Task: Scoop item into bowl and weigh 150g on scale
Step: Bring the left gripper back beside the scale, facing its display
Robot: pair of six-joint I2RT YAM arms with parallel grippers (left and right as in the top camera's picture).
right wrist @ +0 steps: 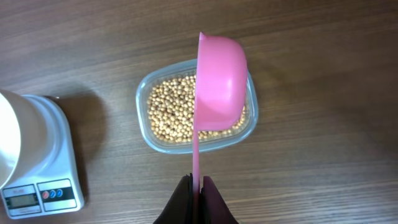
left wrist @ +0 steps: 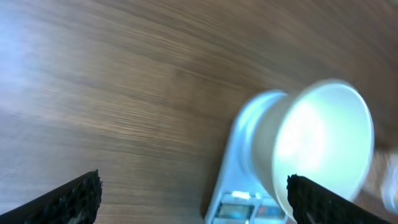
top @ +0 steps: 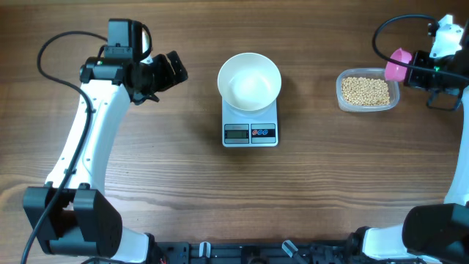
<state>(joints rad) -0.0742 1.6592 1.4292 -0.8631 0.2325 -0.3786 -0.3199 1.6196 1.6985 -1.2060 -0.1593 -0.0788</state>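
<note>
Scoop (right wrist: 219,84) hangs over beans (right wrist: 168,115) in tub (right wrist: 141,121).

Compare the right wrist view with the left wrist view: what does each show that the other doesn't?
Right wrist only: the pink scoop, its handle pinched in the shut right jaws, and the clear tub of beans beyond it. Left wrist only: the left jaws, wide apart and empty. Both: the white bowl sitting on the scale, on the wooden table.

Your round white bowl (top: 249,82) sits on the white square scale (top: 250,133). Rightward, a clear plastic tub (top: 340,92) holds tan beans (top: 366,91).
</note>
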